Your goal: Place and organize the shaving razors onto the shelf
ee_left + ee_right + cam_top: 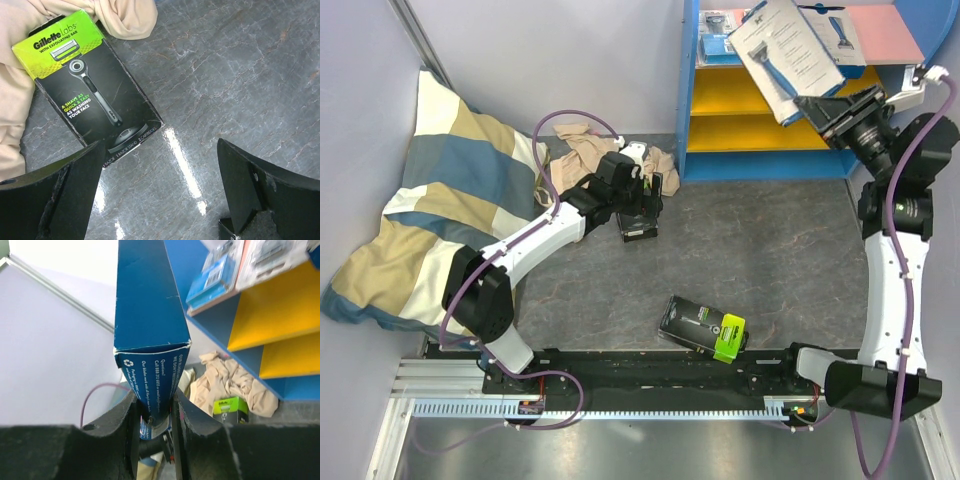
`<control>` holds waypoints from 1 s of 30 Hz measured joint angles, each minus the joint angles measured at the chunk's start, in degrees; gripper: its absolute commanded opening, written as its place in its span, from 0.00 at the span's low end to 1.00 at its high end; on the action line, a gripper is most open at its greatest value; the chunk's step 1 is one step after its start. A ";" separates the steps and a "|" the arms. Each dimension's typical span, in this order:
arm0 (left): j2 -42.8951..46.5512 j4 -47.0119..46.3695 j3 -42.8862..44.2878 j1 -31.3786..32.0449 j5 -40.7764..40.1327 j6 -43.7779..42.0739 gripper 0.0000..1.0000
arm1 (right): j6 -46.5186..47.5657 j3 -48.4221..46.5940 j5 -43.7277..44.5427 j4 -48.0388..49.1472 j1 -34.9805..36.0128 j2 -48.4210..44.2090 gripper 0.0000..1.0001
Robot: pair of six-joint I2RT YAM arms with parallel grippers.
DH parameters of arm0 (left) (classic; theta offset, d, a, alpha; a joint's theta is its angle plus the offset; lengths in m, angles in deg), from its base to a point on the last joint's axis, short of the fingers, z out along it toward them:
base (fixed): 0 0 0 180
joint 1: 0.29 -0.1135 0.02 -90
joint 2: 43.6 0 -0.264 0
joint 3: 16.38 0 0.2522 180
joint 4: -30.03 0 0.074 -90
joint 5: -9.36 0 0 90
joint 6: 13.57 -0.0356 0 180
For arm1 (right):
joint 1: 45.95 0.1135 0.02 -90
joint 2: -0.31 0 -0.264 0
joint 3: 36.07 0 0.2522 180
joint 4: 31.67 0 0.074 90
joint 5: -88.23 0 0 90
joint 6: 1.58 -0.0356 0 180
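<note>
My right gripper was clamped on a white-blue razor box by its lower end, and the box hung tilted in front of the shelf, up by the pink top board. A blue-carded blister pack lay on that board. My left gripper stood wide open, holding nothing, over a black box on the table, with the box's lime-green end against the beige cloth. A second black box lay near the arm bases.

Shelf: upright; blue frame, pink top, two yellow boards.
White-blue box: aloft, tilted, before shelf top.
Blister: flat on pink top.
Black box: flat on table, lime end against cloth.
Second black box: flat, face up, near arm bases.
</note>
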 measured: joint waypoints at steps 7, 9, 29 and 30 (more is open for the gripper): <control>-0.44 -0.04 0.00 0.00 0.50 0.02 1.00 | -2.69 -8.85 0.07 0.15 -4.11 7.04 0.21; -0.59 -0.04 0.00 -0.17 1.22 0.02 1.00 | -3.74 -11.61 0.37 0.22 -5.64 8.98 0.22; -0.61 -0.52 -0.24 -0.33 3.21 0.09 1.00 | -12.52 -28.79 3.23 1.88 -19.21 28.15 0.20; -0.61 -0.52 -0.26 -0.31 3.26 0.11 1.00 | -12.79 -29.38 3.26 1.84 -19.34 29.11 0.20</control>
